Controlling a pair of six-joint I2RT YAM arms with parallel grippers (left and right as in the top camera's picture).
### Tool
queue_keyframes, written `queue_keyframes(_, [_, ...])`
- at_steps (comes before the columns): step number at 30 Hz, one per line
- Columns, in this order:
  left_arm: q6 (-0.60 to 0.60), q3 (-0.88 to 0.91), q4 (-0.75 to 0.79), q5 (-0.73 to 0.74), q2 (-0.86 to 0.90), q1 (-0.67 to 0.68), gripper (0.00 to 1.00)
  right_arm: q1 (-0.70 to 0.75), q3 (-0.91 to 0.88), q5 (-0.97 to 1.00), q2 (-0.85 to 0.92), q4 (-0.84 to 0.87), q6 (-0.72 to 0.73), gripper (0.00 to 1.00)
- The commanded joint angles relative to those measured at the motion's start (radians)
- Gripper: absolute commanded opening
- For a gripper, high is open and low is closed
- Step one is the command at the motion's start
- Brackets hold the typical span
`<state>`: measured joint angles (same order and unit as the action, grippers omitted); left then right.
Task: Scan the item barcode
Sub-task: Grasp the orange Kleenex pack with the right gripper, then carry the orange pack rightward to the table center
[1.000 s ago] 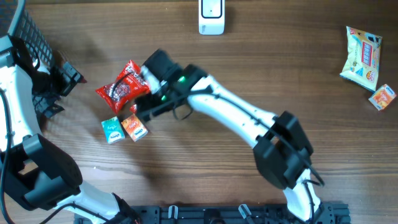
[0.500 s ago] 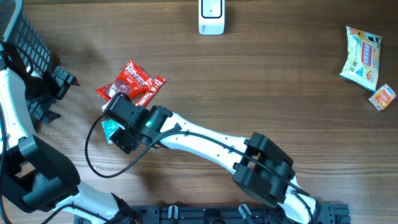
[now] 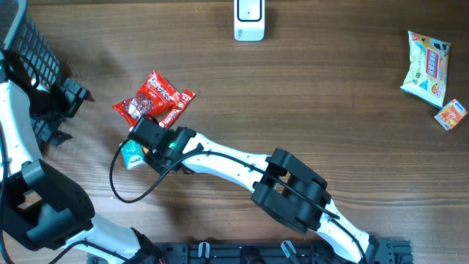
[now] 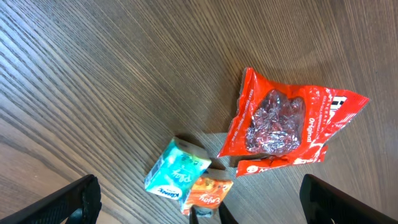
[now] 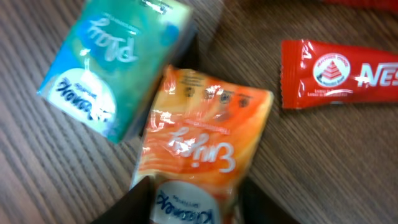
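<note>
Right hand [image 5: 193,202] half-shut astride one end of orange packet [image 5: 202,140], flat on surface [image 5: 329,168] against teal packet [image 5: 115,68], real hold unclear; left hand [image 4: 208,202] wide open, empty; risk: shallow end pinch lets slick film slip on lift, or teal packet drags along.
</note>
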<state>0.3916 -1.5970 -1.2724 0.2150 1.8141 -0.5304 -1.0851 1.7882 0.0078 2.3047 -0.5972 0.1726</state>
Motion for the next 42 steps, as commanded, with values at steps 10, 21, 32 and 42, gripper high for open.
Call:
queue_keyframes(10, [0.035,-0.008,-0.007,0.001,-0.004,-0.018,1.0,0.154,-0.002,0.141,0.025,-0.164,0.146,0.04])
queue_keyframes(21, [0.035,-0.008,0.003,0.002,-0.004,-0.018,1.0,0.424,-0.002,-0.011,0.001,-0.392,-0.043,0.09])
queue_keyframes(32, [0.035,-0.008,0.003,0.002,-0.004,-0.018,1.0,0.486,0.094,0.013,-0.127,-0.547,-0.148,1.0])
queue_keyframes(42, [0.035,-0.008,0.003,0.002,-0.004,-0.018,1.0,0.306,-0.004,0.178,-0.152,-0.529,-0.169,0.98])
